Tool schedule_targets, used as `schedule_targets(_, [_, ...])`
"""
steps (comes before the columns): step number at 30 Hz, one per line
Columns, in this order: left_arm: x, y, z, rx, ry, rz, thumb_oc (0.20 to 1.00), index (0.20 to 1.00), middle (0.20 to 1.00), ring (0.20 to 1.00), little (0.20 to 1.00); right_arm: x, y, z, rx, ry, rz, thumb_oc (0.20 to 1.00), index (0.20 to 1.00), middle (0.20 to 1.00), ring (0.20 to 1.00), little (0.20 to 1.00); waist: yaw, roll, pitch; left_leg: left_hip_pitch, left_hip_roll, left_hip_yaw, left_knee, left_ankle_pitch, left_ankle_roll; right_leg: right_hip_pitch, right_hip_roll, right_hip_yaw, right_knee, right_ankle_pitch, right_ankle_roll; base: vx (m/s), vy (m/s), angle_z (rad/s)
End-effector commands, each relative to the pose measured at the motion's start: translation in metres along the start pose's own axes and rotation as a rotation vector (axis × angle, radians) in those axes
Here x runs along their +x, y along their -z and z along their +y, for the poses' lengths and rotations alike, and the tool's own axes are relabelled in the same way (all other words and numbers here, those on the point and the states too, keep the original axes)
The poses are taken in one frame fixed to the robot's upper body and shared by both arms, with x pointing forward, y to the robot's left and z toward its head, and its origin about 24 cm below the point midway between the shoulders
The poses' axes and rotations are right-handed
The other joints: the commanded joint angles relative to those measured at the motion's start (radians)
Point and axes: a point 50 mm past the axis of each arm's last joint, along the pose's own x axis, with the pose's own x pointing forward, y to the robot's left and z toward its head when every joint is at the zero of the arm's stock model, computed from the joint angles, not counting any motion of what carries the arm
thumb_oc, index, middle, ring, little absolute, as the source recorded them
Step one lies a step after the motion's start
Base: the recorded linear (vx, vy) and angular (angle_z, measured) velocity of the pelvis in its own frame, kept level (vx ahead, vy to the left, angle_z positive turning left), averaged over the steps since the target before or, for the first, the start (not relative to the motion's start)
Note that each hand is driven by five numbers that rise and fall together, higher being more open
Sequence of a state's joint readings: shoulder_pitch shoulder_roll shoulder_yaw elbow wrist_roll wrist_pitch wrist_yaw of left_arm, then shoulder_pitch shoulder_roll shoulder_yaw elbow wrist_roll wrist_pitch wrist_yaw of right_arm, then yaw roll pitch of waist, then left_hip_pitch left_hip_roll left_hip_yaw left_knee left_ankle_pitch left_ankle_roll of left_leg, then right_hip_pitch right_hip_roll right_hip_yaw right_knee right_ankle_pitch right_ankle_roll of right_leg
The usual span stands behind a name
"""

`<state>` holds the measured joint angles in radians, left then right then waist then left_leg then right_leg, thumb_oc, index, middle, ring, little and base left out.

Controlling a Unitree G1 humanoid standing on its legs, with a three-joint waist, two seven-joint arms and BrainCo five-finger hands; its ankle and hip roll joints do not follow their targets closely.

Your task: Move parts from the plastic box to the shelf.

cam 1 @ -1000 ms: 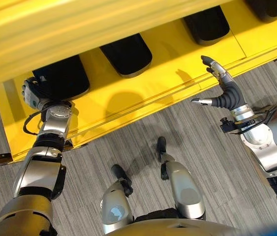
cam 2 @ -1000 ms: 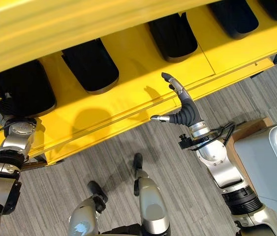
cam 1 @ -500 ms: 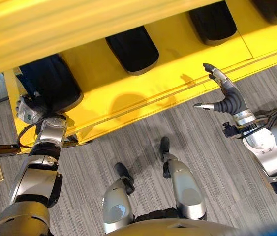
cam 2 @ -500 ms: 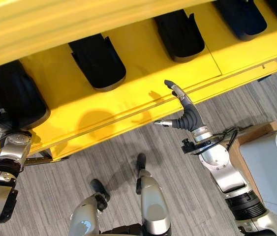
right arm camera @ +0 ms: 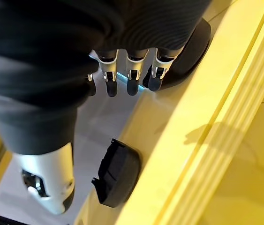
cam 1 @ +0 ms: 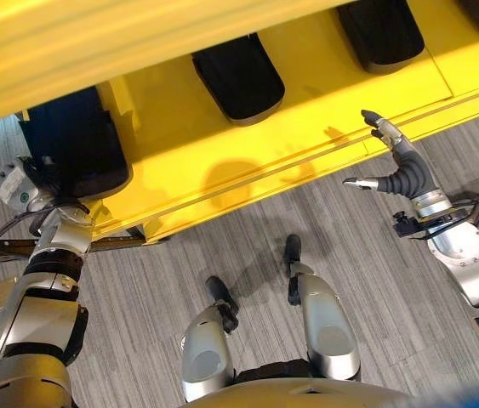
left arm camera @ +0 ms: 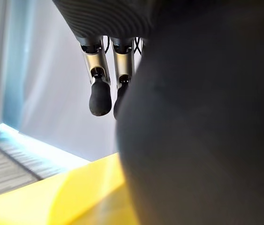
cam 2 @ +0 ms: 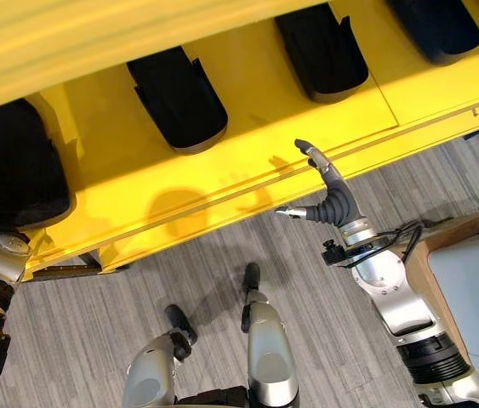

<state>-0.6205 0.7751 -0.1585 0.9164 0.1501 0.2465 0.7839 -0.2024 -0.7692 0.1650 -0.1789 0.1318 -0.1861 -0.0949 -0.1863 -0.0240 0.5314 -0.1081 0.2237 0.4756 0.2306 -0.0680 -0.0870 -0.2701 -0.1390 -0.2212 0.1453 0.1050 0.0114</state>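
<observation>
Black part (cam 1: 73,144) against left hand (cam 1: 19,185)

Black parts (cam 1: 238,76) — on yellow shelf (cam 1: 324,102)

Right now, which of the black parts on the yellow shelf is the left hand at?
The leftmost black part, at the shelf's left end. The left hand sits against its near edge; the other black parts lie further right, untouched.

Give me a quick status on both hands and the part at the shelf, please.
Left hand at the leftmost black moulded part on the yellow shelf, grip unclear. Right hand open, empty, over the shelf's edge. Nothing in the way.
</observation>
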Motion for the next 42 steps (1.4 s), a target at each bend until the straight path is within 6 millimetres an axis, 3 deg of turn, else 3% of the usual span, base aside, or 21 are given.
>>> schedule_targets(1, [0.025, 0.0, 0.032, 0.052, -0.125, -0.037, 0.2, 0.2, 0.2, 0.2, 0.2, 0.004, -0.021, -0.016, -0.028, 0.054, -0.112, 1.0, 1.0, 1.0, 1.0, 1.0, -0.012, -0.022, -0.071, -0.085, 0.055, -0.012, 0.169, -0.049, -0.017, -0.013, -0.106, 0.0, 0.159, -0.166, 0.158, 0.0, 0.0, 0.0])
schedule_targets(9, [0.032, -0.024, 0.038, -0.055, -0.137, 0.008, 0.2, 0.2, 0.2, 0.2, 0.2, 0.009, -0.026, -0.02, -0.044, 0.077, -0.128, 1.0, 1.0, 1.0, 1.0, 1.0, -0.018, -0.04, -0.039, -0.144, 0.059, -0.022, 0.206, -0.061, -0.017, -0.076, -0.1, 0.019, 0.186, -0.163, 0.163, -0.04, 0.007, -0.03])
schedule_targets(23, [0.035, -0.024, 0.042, -0.103, -0.175, 0.072, 0.2, 0.2, 0.2, 0.2, 0.2, 0.01, -0.026, -0.021, -0.043, 0.09, -0.126, 1.0, 1.0, 1.0, 1.0, 1.0, -0.014, -0.053, -0.021, -0.174, 0.064, -0.026, 0.229, -0.071, -0.02, -0.103, -0.094, 0.025, 0.193, -0.158, 0.166, 0.0, -0.001, 0.02])
schedule_targets(24, [0.033, -0.024, 0.041, -0.109, -0.182, 0.069, 0.752, 0.752, 0.752, 0.752, 0.752, 0.01, -0.026, -0.021, -0.044, 0.083, -0.123, 1.0, 1.0, 1.0, 1.0, 1.0, -0.012, -0.053, -0.022, -0.171, 0.063, -0.026, 0.227, -0.071, -0.018, -0.1, -0.097, 0.021, 0.193, -0.159, 0.166, 0.0, 0.0, 0.0])
schedule_targets(25, [0.033, -0.024, 0.041, -0.109, -0.183, 0.069, 0.931, 0.931, 0.931, 0.931, 0.931, 0.01, -0.026, -0.021, -0.044, 0.083, -0.123, 1.0, 1.0, 1.0, 1.0, 1.0, -0.012, -0.053, -0.022, -0.171, 0.063, -0.026, 0.227, -0.071, -0.018, -0.1, -0.097, 0.021, 0.193, -0.159, 0.166, 0.0, 0.0, 0.0])
schedule_targets(26, [0.032, -0.024, 0.041, -0.109, -0.186, 0.067, 1.0, 1.0, 1.0, 1.0, 1.0, 0.01, -0.025, -0.02, -0.043, 0.081, -0.122, 1.0, 1.0, 1.0, 1.0, 1.0, -0.011, -0.052, -0.022, -0.168, 0.062, -0.026, 0.224, -0.07, -0.018, -0.099, -0.098, 0.021, 0.194, -0.159, 0.166, 0.0, 0.0, 0.0])
schedule_targets(42, [0.035, -0.035, 0.053, -0.053, -0.267, -0.06, 1.0, 1.0, 1.0, 1.0, 1.0, 0.007, -0.02, -0.016, -0.021, 0.065, -0.096, 1.0, 1.0, 1.0, 1.0, 1.0, -0.012, -0.037, -0.037, -0.133, 0.048, -0.022, 0.196, -0.062, -0.013, -0.075, -0.106, 0.015, 0.189, -0.156, 0.164, 0.0, -0.001, 0.0])
